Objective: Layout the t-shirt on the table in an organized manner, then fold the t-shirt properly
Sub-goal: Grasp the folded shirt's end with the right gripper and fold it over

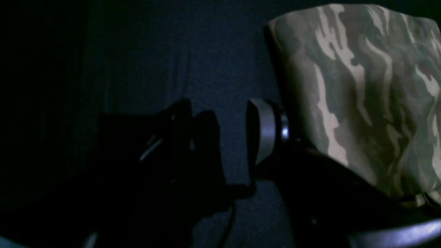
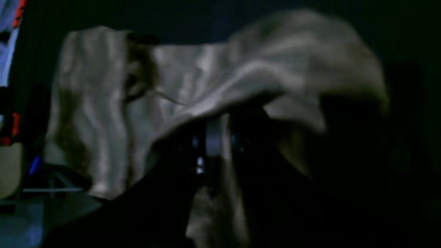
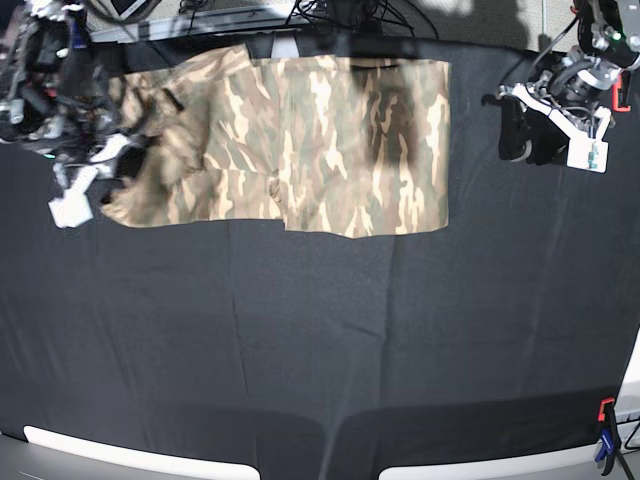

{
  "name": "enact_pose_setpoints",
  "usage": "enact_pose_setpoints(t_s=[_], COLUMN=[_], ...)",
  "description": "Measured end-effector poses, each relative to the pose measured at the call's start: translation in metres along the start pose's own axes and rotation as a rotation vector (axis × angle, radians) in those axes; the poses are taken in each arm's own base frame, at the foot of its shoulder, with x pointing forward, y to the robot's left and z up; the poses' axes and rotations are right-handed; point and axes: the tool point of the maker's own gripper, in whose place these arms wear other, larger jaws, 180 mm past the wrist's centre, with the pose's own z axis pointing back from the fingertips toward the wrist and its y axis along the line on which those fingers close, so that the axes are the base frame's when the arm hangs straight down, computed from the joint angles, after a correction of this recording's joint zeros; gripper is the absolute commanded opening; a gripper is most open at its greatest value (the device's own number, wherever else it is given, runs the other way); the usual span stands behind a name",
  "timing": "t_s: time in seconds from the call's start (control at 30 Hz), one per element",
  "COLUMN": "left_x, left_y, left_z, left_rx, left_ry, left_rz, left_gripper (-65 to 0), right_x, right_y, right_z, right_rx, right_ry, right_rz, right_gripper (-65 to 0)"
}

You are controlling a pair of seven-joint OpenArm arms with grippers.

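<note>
The camouflage t-shirt lies spread on the far part of the black table; its left end is bunched and lifted. My right gripper is at that bunched end. In the blurred right wrist view, the right gripper is shut on the t-shirt, which drapes over the fingers. My left gripper hangs open and empty to the right of the shirt, apart from it. In the left wrist view, the left gripper has its jaws apart over black cloth, with the shirt's edge beside it.
Cables and equipment run along the table's far edge behind the shirt. A red and blue clamp sits at the near right corner. Black tablecloth stretches from the shirt to the near edge.
</note>
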Motion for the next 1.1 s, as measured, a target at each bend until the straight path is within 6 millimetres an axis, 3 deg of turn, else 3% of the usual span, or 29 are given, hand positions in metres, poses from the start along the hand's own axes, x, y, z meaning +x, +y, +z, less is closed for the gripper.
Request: enact_pose_setpoints(t_s=[0.17, 0.57, 0.73, 0.9, 1.1], left_x=[0.000, -0.009, -0.009, -0.009, -0.009], left_y=[0.000, 0.000, 0.000, 0.000, 0.000], left_z=[0.000, 0.001, 0.001, 0.001, 0.001], left_rx=[0.000, 0.000, 0.001, 0.000, 0.000], left_ry=[0.000, 0.047, 0.047, 0.047, 0.047], left_rz=[0.000, 0.001, 0.000, 0.000, 0.001], left_gripper=[-40.5, -40.5, -40.5, -40.5, -40.5], right_x=[0.009, 0.024, 0.043, 0.040, 0.022], right_y=[0.052, 0.182, 0.231, 0.265, 0.279], right_z=[-0.024, -0.111, -0.135, -0.151, -0.171], right_rx=[0.113, 0.337, 0.360, 0.366, 0.352], right_ry=[-0.022, -0.011, -0.057, -0.049, -0.016], right_rz=[0.026, 0.118, 0.167, 0.215, 0.240], right_gripper=[-65.0, -65.0, -65.0, -65.0, -65.0])
